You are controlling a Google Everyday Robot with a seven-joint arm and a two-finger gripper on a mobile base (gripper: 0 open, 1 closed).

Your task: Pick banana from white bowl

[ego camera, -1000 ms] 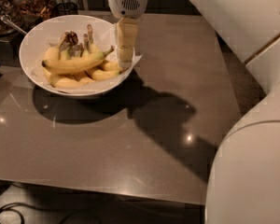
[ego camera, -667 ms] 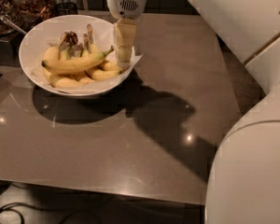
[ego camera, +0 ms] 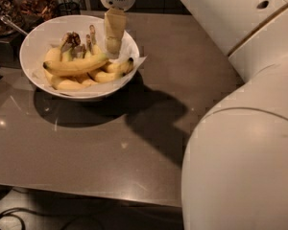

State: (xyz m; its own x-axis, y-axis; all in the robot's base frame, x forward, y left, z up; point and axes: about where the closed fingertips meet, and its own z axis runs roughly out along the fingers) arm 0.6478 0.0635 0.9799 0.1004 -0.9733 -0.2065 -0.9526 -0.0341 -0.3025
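Banana [ego camera: 77,66] lies in white bowl [ego camera: 37,32], just beside open fingers [ego camera: 114,32].

Gripper [ego camera: 114,46] jaws farther over white bowl [ego camera: 38,32]

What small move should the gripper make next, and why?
Probably a short shift toward the banana's middle, then down. The gripper hangs over the far side of the white bowl, near one end of the banana, which lies across the pile and shows no sign of being held.
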